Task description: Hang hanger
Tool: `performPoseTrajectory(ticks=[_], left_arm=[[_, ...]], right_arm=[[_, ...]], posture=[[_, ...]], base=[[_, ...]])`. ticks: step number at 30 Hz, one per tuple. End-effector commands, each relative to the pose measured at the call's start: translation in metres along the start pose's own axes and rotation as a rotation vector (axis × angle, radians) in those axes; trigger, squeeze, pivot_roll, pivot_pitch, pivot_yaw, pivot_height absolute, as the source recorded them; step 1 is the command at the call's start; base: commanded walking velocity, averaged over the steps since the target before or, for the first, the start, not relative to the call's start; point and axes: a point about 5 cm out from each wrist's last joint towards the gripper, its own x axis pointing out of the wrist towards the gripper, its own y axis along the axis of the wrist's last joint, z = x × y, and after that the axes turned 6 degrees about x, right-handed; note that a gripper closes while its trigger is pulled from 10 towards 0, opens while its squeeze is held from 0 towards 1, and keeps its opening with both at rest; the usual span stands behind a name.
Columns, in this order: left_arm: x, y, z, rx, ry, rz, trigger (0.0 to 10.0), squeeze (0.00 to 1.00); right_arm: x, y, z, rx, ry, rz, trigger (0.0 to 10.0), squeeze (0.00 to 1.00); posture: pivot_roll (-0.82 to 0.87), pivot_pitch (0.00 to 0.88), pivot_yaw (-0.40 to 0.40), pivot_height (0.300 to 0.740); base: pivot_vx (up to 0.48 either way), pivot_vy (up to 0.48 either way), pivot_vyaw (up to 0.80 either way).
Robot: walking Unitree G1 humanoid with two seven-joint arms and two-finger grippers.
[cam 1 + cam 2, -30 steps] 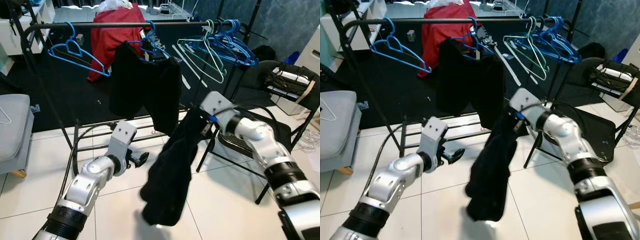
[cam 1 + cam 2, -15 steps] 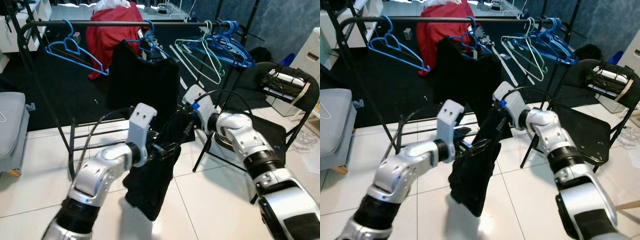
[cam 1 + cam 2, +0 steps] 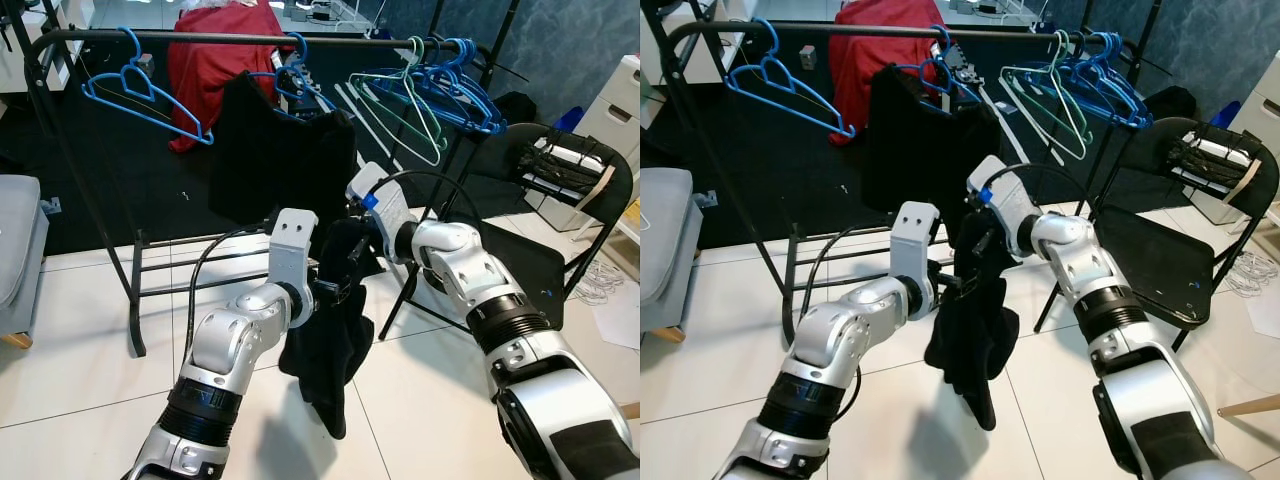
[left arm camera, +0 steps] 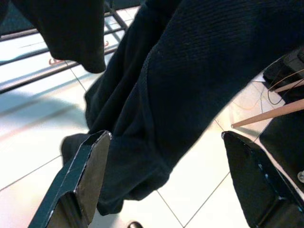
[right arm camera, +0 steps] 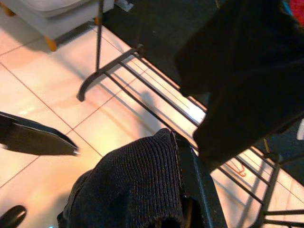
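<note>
Clearly the hanging is not done. From the left eye, the right claw [image 3: 352, 243] holds up a dark knitted garment [image 3: 330, 340] by its top, well below the black metal clothes rail [image 3: 250, 38]. The left claw [image 3: 335, 292] sits just beside it, at the cloth's upper fold. Above and beyond both claws, blue plastic hangers [image 3: 135, 85] and a black shirt [image 3: 280, 160] already hang on the rail. No hanger can be made out inside the held garment; if one is there, the cloth hides it.

The right eye tells the same: the garment droops from the right claw towards the white tiled floor [image 3: 700, 340], and the claw tips are seen against dark fabric (black on black, so hard to separate).

Along the left wrist, the left claw's two fingers [image 4: 80, 175] stand spread wide, with the garment hanging between and just beyond them, not gripped.

Along the right wrist, a ribbed knit edge [image 5: 142, 185] hangs over one finger [image 5: 197, 190] and the other stands wide apart, so that claw is not closed on the garment. What remains, by my reckoning, is lifting it to the rail and hooking it on.
</note>
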Motion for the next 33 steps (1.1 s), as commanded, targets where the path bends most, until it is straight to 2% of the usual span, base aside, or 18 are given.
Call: performPoseTrajectory(ticks=[1, 3, 12, 17, 18, 20, 21, 24, 33], left_arm=[[0.006, -0.003, 0.003, -0.023, 0.017, -0.014, 10.0, 0.0], [0.01, -0.002, 0.0, -0.06, 0.039, -0.025, 10.0, 0.0], [0.014, -0.003, -0.005, -0.104, 0.081, -0.035, 10.0, 0.0], [0.014, -0.002, -0.018, -0.043, 0.16, -0.026, 10.0, 0.0], [0.013, 0.0, -0.022, -0.035, 0.163, -0.012, 9.3, 0.0], [0.013, 0.001, -0.023, -0.032, 0.162, -0.002, 9.3, 0.0], [0.013, 0.002, -0.026, -0.052, 0.156, 0.012, 0.0, 0.0], [0.013, 0.002, -0.031, -0.089, 0.166, 0.027, 0.0, 0.0], [0.011, 0.01, -0.034, -0.034, 0.162, 0.065, 0.0, 0.0]], right_arm=[[0.0, 0.014, -0.004, 0.005, 0.037, 0.053, 0.0, 0.0], [0.003, 0.016, -0.009, 0.009, 0.053, 0.063, 0.0, 0.0], [0.009, 0.019, -0.02, 0.025, 0.068, 0.079, 0.0, 0.0], [0.008, 0.02, -0.023, 0.027, 0.08, 0.075, 0.0, 0.0], [0.008, 0.019, -0.023, 0.022, 0.08, 0.07, 0.0, 0.0], [0.007, 0.018, -0.023, 0.02, 0.079, 0.066, 0.0, 0.0], [0.006, 0.018, -0.024, 0.02, 0.08, 0.063, 0.0, 0.0], [0.005, 0.017, -0.025, 0.022, 0.083, 0.059, 0.0, 0.0], [0.005, 0.014, -0.025, 0.021, 0.08, 0.044, 0.0, 0.0]], posture=[[-0.15, 0.129, -0.114, 0.74], [-0.15, 0.129, -0.114, 0.74], [-0.14, 0.137, -0.116, 0.74], [-0.15, 0.138, -0.114, 0.74], [-0.15, 0.138, -0.114, 0.74], [-0.15, 0.138, -0.114, 0.74], [-0.14, 0.137, -0.115, 0.74], [-0.15, 0.137, -0.114, 0.74], [-0.14, 0.136, -0.113, 0.74]], base=[[0.0, 0.0, 0.0], [0.0, 0.0, 0.0], [0.0, 0.0, 0.0], [0.0, 0.0, 0.0], [0.0, 0.0, 0.0], [0.0, 0.0, 0.0], [0.0, 0.0, 0.0], [0.0, 0.0, 0.0], [0.0, 0.0, 0.0]])
